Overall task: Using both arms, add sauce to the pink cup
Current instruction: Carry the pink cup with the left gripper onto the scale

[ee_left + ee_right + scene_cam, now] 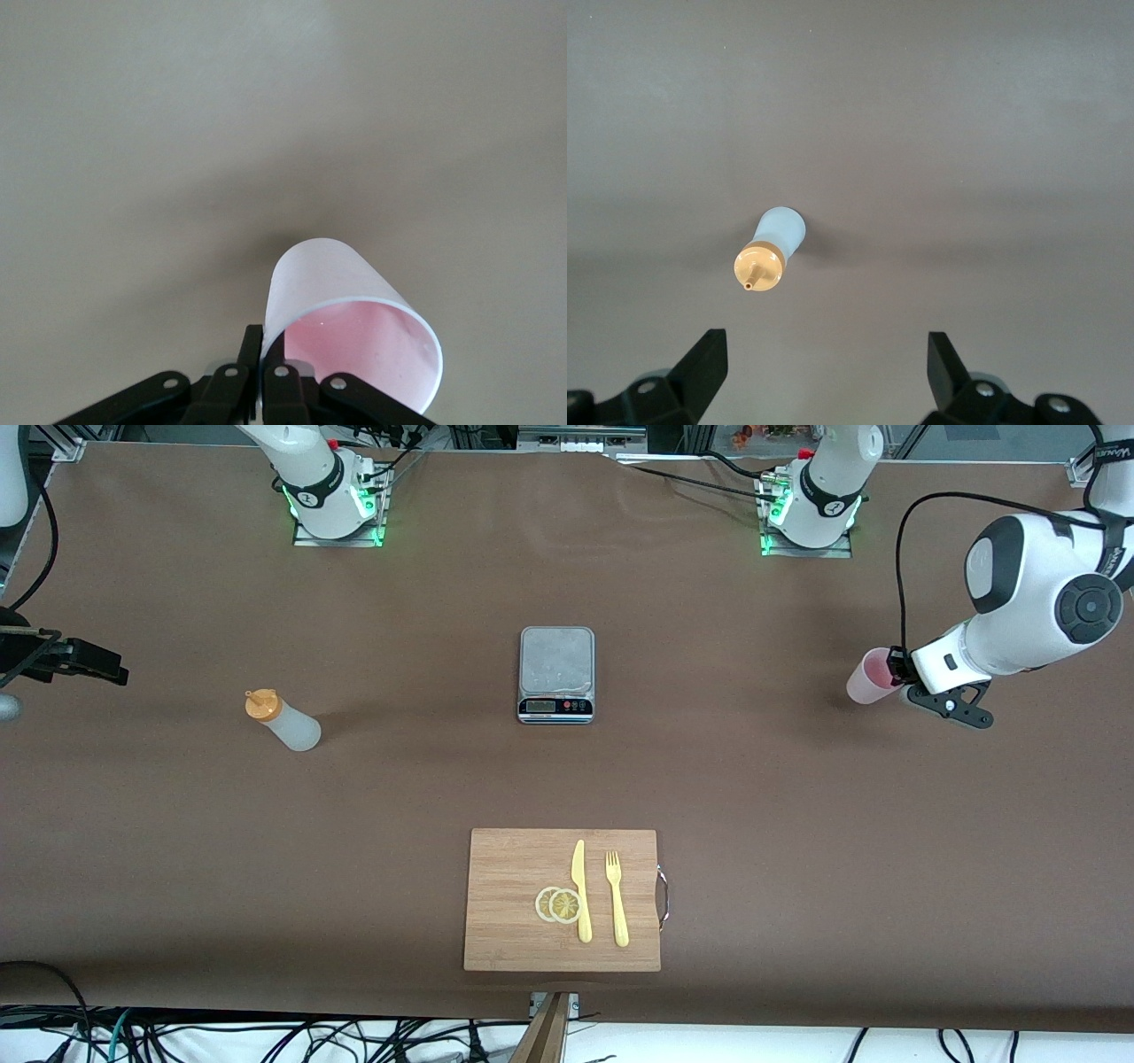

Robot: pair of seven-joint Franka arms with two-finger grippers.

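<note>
Upright sauce bottle (285, 722), nozzle (259, 703) skyward.

Matt brown table cover (797, 797); wooden cutting board (514, 903); brushed-metal scale (556, 660) plate; translucent plastic sauce bottle (288, 724); smooth plastic pink cup (337, 310).

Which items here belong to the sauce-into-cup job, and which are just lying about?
Belong to the job:
- pink cup, its rim pinched by the left gripper
- sauce bottle, standing untouched toward the right arm's end
- right gripper, open above the bottle

Lying about:
- kitchen scale
- cutting board with knife, fork, lemon slices
</note>
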